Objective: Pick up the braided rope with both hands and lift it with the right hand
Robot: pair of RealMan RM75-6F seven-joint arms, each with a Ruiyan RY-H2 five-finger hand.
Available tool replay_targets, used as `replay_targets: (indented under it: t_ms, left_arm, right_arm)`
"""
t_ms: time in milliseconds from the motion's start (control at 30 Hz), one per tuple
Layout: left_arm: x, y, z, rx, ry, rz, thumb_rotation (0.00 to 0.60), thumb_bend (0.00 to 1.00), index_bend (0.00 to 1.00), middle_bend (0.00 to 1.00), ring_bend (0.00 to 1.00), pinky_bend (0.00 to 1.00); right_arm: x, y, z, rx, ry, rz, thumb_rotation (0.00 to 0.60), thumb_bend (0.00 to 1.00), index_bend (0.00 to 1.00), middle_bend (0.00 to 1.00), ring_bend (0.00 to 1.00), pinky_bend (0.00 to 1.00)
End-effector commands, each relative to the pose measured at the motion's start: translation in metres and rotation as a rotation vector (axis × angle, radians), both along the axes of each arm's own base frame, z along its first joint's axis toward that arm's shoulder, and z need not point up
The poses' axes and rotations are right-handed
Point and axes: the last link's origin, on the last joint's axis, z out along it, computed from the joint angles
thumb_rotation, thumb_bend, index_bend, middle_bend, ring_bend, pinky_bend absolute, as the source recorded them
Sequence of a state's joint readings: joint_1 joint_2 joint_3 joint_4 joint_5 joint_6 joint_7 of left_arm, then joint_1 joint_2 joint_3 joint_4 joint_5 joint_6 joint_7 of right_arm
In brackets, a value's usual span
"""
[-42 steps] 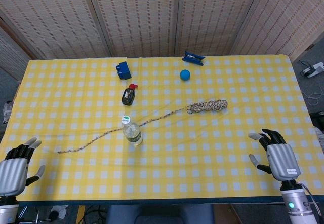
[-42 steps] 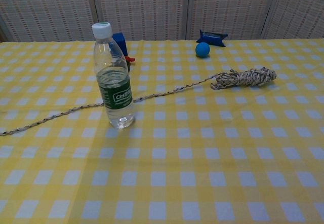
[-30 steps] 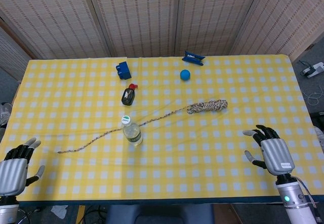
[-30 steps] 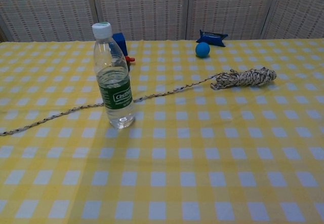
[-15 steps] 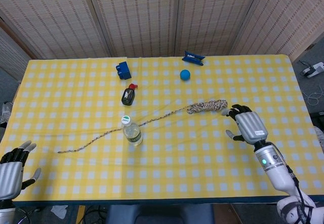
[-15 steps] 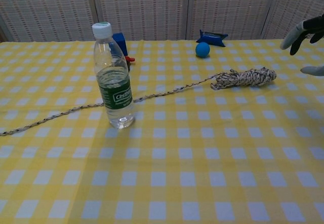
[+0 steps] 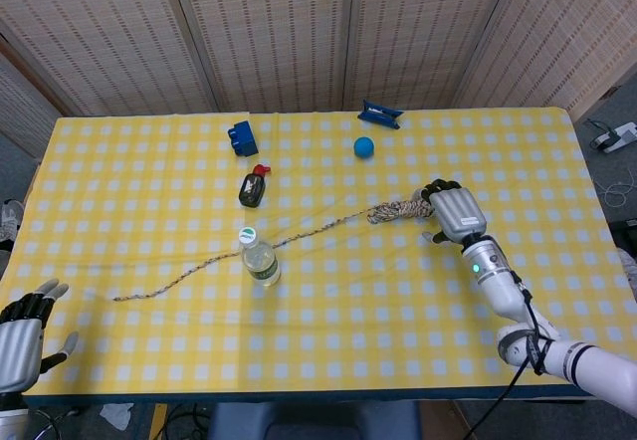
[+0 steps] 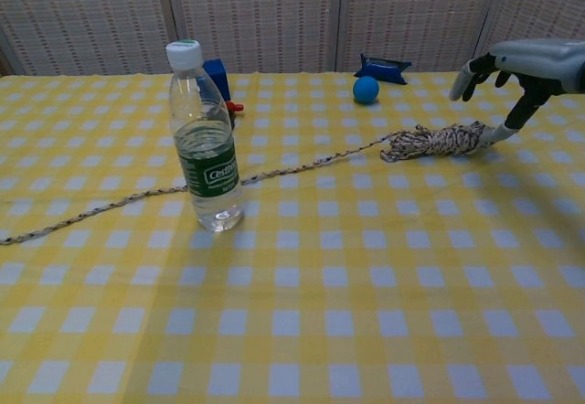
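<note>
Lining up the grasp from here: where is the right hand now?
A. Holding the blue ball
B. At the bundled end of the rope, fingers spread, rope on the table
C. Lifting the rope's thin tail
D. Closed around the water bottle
B: the right hand hovers at the bundled end of the braided rope, fingers apart, the rope lying on the table.

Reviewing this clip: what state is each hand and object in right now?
Rope: flat on the table, bundled at one end, unheld.
Right robot hand: empty, fingers spread, at the bundle.
Left robot hand: empty, fingers apart, at the table's near edge.
Water bottle: upright, capped.
</note>
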State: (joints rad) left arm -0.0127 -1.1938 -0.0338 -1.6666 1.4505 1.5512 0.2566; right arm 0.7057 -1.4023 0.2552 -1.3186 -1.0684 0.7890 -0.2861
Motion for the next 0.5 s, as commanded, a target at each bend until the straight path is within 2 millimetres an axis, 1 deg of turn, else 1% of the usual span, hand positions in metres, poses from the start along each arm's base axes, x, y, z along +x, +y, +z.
replay_targets:
  t_ms: [33, 267, 500]
  left_arm:
    - [-0.001, 0.001, 0.000, 0.000, -0.001, 0.002, 0.600, 0.29, 0.25, 0.17, 0.20, 0.22]
    - [-0.004, 0.000, -0.001, -0.006, -0.003, 0.012, 0.600, 0.29, 0.25, 0.17, 0.20, 0.22]
    - [-0.007, 0.001, -0.002, -0.005, -0.005, 0.025, 0.600, 0.29, 0.25, 0.17, 0.20, 0.22]
  right_arm:
    - [0.003, -0.012, -0.017, 0.022, 0.046, -0.011, 0.600, 0.15, 0.26, 0.25, 0.15, 0.20]
    - [0.003, -0.027, -0.037, 0.036, 0.135, -0.029, 0.600, 0.16, 0.26, 0.23, 0.14, 0.21]
    - [0.002, -0.037, -0.045, 0.034, 0.159, -0.059, 0.600, 0.16, 0.26, 0.23, 0.14, 0.21]
